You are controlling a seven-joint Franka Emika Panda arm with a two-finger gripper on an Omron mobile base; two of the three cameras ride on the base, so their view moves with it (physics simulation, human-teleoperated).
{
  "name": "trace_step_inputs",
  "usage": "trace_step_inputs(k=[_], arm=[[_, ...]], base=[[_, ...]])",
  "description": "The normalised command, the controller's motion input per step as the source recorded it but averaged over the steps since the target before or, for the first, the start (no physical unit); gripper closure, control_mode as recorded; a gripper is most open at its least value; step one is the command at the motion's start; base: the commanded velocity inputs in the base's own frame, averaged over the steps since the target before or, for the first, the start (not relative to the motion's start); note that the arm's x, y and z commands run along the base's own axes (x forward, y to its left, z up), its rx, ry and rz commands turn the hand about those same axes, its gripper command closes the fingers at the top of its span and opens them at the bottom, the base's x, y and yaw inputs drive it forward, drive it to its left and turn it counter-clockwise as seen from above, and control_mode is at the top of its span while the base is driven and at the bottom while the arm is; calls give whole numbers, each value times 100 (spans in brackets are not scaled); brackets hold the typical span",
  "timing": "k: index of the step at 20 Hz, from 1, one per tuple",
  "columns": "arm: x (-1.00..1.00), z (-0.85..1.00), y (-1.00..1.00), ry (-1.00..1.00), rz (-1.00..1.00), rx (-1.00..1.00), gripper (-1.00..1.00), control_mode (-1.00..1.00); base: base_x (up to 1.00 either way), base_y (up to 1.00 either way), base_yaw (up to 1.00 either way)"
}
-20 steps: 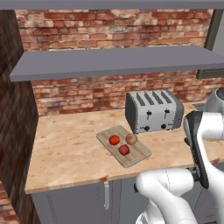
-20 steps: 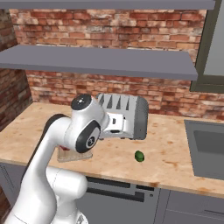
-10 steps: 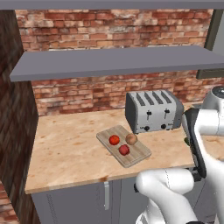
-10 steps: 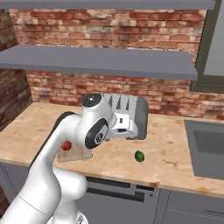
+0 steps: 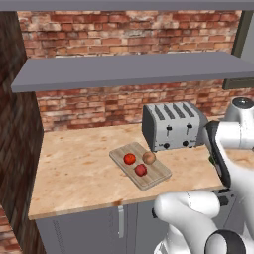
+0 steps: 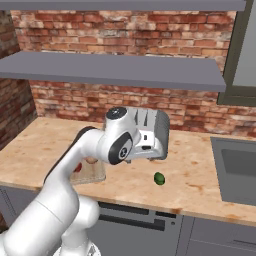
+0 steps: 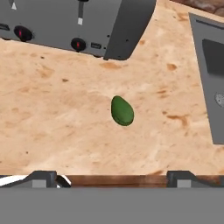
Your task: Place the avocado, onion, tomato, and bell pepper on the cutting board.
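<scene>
The avocado (image 7: 122,111), a dark green oval, lies alone on the wooden counter in front of the toaster's right corner; it is also seen as the avocado (image 6: 159,178). My gripper (image 7: 113,177) hovers above it, open, with its two finger tips wide apart and nothing between them. The cutting board (image 5: 158,176) lies left of the toaster. On it rest the tomato (image 5: 129,158), the onion (image 5: 148,157) and the bell pepper (image 5: 141,169). In the right base view my arm hides most of the board (image 6: 95,175).
A silver toaster (image 5: 171,126) stands against the brick wall, close behind the avocado. A sink (image 7: 212,74) is set into the counter to the right. The counter's front edge (image 6: 165,212) runs just below the avocado. A grey shelf (image 5: 129,69) hangs overhead.
My arm has shifted slightly to the right, over the avocado. The gripper stays open. The produce on the board has not moved.
</scene>
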Motion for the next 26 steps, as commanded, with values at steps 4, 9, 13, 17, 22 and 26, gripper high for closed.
trace_step_inputs(k=[4, 9, 13, 17, 22, 26], arm=[[18, -14, -20, 5, 2, 0, -100, -100], [24, -18, -12, 5, 3, 0, -100, -100], [29, -23, -9, 4, 4, 0, -100, -100], [25, -24, -14, 2, 6, 2, -100, -100], [20, -25, -22, 1, 5, 3, -100, -100], [23, -28, -19, 4, 4, 3, -100, -100]], base=[[0, 0, 0], [0, 0, 0], [0, 0, 0], [0, 0, 0], [0, 0, 0], [0, 0, 0]])
